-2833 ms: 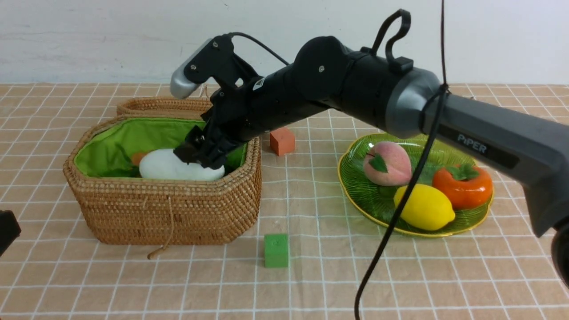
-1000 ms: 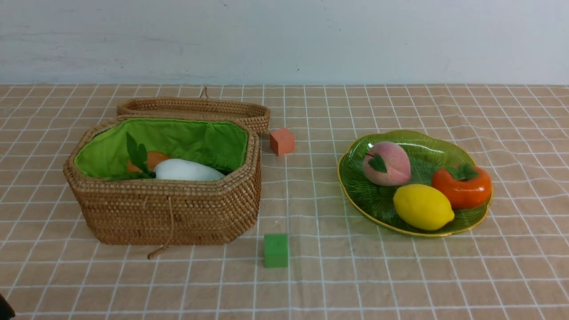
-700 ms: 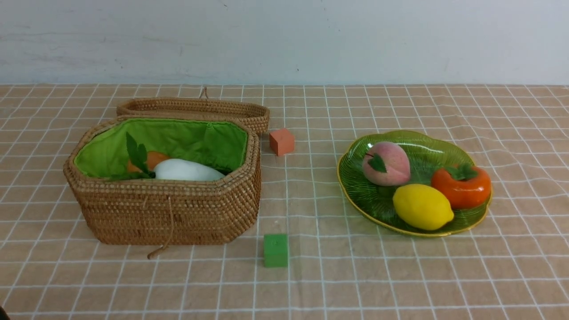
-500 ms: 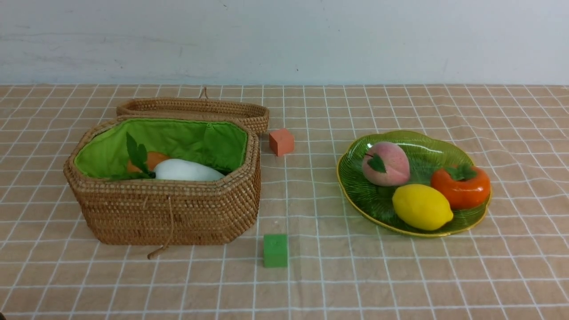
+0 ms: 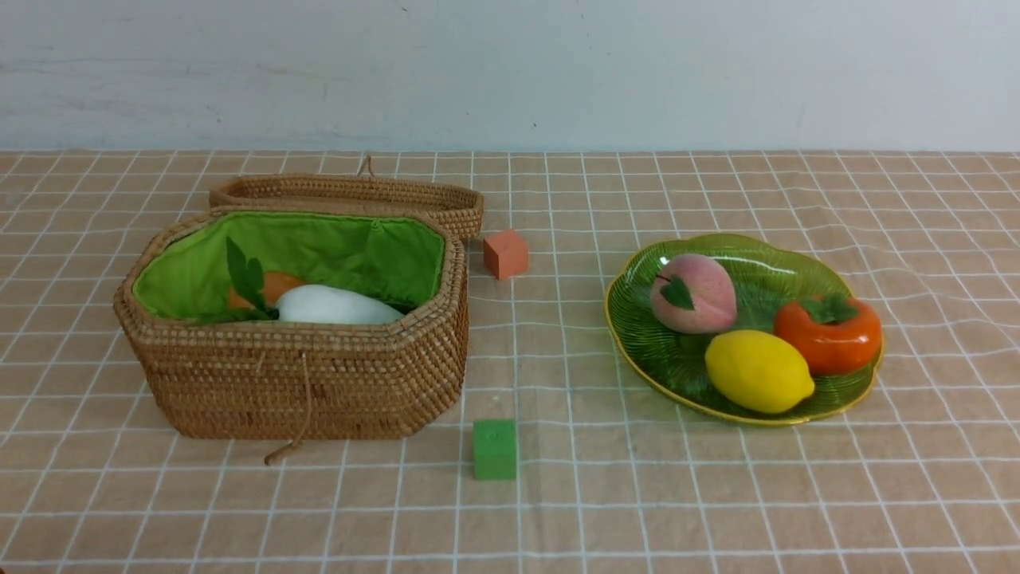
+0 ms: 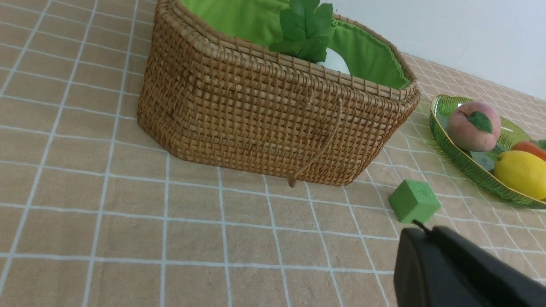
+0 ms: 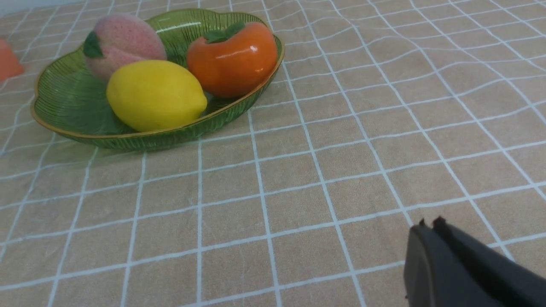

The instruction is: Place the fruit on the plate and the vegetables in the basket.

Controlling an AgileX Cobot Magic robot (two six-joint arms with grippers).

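— Wicker first: where does the basket point(image 5: 295, 375) stand, and what is in it?

— I see it on the left of the checked cloth point(image 5: 558, 510), open, its lid point(image 5: 351, 195) lying just behind it on the far side. Inside, against the green lining point(image 5: 319, 247), lie the white radish point(image 5: 335, 307) with its leaves point(image 5: 243, 279) and something orange point(image 5: 275, 285) behind it; I cannot tell which vegetable. Others I cannot see.

— The plate?

— Green glass plate point(image 5: 661, 359) on the right, well apart from the basket. On it: peach point(image 5: 693, 293) at the far left, persimmon point(image 5: 829, 335) on the right, lemon point(image 5: 757, 371) nearest.

— Loose items?

— Orange cube point(image 5: 505, 253) just right of the lid; green cube point(image 5: 495, 449) near the basket's near right corner.

— Your grippers?

— Left gripper point(image 6: 420, 228) and right gripper point(image 7: 428, 224) both have their jaws pressed together, holding nothing, above bare cloth at the near side.
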